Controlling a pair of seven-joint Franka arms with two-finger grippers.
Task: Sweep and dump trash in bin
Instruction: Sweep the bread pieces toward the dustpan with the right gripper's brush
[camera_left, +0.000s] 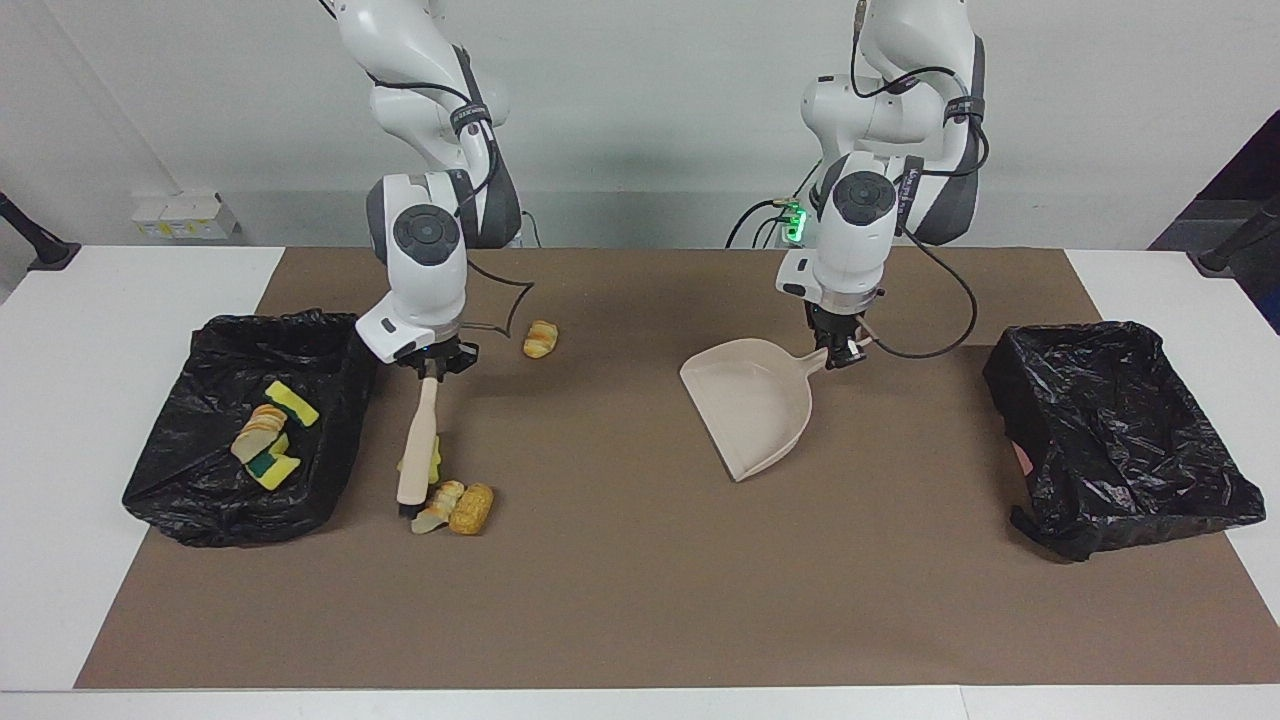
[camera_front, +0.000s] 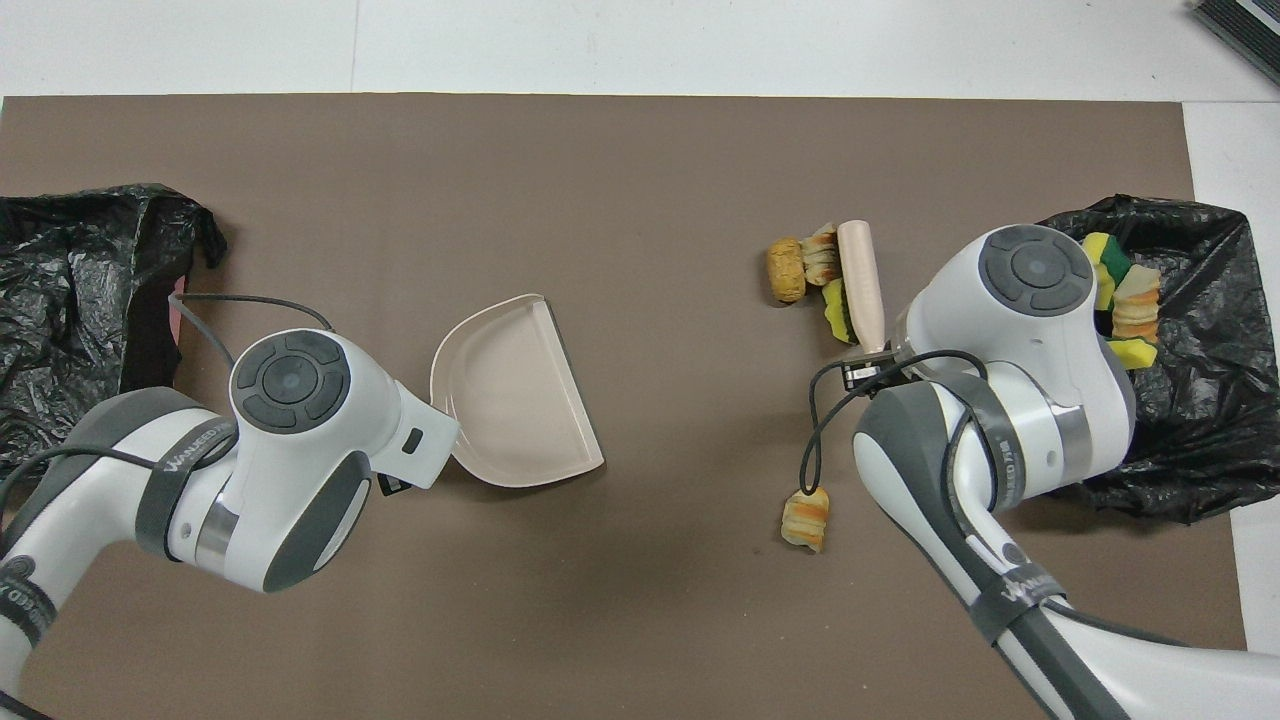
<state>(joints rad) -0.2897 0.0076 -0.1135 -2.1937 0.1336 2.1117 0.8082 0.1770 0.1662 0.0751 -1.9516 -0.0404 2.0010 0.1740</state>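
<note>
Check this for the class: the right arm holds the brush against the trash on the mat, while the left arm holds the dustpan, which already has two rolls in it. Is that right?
One detail is wrong: the dustpan is empty, as the overhead view shows. The two rolls lie on the mat by the brush. The rest stands: the right gripper holds the brush, the left gripper the dustpan.

this is a robotics lab. 2 white franka arms (camera_left: 430, 230) stand at a white table (camera_left: 90, 330) against a bare pale wall, with loose black cables and green status lights at their bases. a brown paper mat (camera_left: 640, 590) covers the table as a work surface, and 2 bins lined with black bags (camera_left: 1120, 430) sit at its ends, a staged test setup.
</note>
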